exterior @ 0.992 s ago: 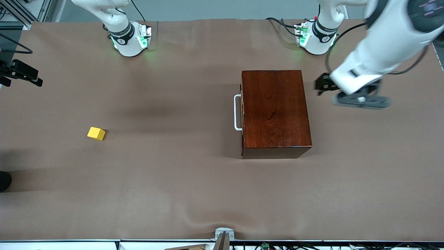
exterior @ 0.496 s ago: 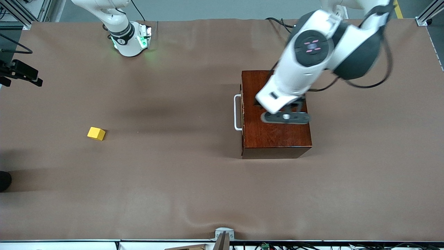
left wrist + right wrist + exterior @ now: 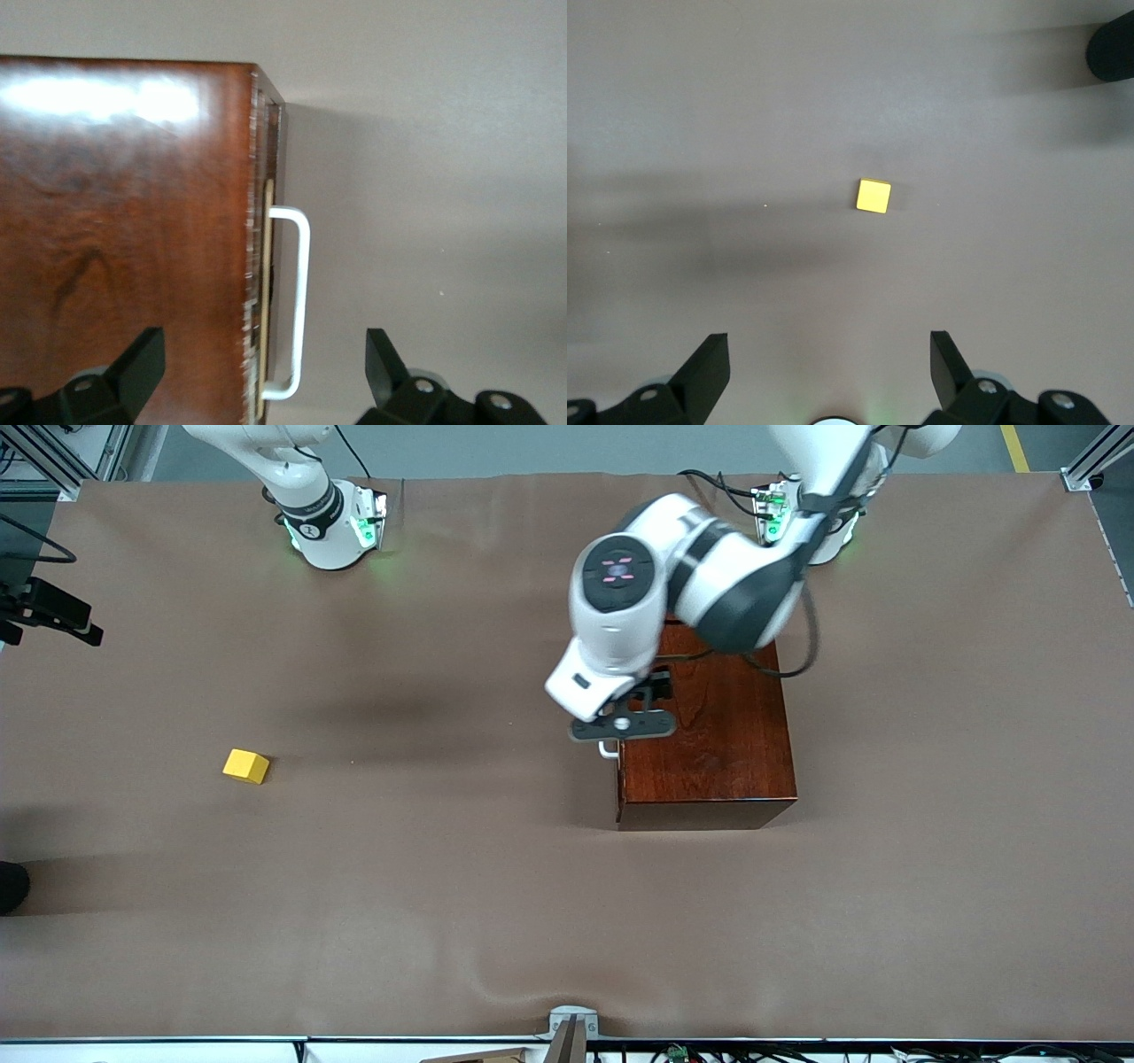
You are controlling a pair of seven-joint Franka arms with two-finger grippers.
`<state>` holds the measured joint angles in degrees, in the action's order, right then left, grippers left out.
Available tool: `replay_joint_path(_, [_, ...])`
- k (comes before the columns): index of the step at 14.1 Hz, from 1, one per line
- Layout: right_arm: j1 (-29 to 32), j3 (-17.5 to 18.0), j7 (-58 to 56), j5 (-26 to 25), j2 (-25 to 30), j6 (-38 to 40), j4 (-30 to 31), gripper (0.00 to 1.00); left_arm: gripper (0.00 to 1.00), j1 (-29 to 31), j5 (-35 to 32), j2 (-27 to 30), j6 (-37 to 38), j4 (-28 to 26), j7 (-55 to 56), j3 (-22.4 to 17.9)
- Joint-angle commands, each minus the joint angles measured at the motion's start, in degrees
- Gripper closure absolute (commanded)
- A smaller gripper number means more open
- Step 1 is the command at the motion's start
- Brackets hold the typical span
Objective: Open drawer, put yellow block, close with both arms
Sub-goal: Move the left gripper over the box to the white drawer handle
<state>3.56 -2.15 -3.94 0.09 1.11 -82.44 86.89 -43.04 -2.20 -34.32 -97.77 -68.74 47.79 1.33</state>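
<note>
Below your left gripper (image 3: 261, 376), spread wide, sits the glossy mahogany box (image 3: 709, 735), its drawer (image 3: 266, 266) shut, with a white U-shaped handle (image 3: 299, 301). Your right gripper (image 3: 828, 372), also spread, hangs over the small plain yellow block (image 3: 245, 765) on the brown surface (image 3: 443, 886), toward the right arm's end.

A brown cloth (image 3: 443, 886) covers the whole table, with soft wrinkles and some wide shadows on it. At the top edge there is a grey floor (image 3: 532, 447). Aluminium frame bars (image 3: 1094, 465) stand at the corners, and cables (image 3: 709, 1052) lie along the lower edge.
</note>
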Motion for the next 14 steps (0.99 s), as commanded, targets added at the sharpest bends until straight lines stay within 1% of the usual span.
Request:
replay_joint_path(1, [1.2, 0.6, 0.9, 0.6, 0.7, 0.0, 0.6, 0.0, 0.0, -8.0, -1.5, -5.0, -1.6, 3.6, 4.3, -6.8])
replay_joint_path(4, [1.2, 0.7, 1.0, 0.6, 0.7, 0.0, 0.6, 0.0, 0.0, -9.9, -1.5, -7.4, -3.8, 3.6, 5.8, -7.6])
replay_joint_path(7, [1.5, 0.6, 0.9, 0.6, 0.2, -0.4, 0.6, 0.0, 0.0, -10.9, -2.0, -8.4, -3.8, 3.2, 5.5, -7.7])
replay_joint_path(11, [2.2, 0.7, 0.6, 0.4, -0.4, -0.6, 0.6, 0.0, 0.0, -11.5, -4.7, -11.3, -3.8, 3.0, 4.9, -7.5])
replay_joint_path(14, [2.3, 0.7, 0.4, -0.4, -1.5, -1.3, 0.6, 0.0, 0.0, -12.2, -5.1, -12.1, -3.7, 2.9, 3.1, -7.4])
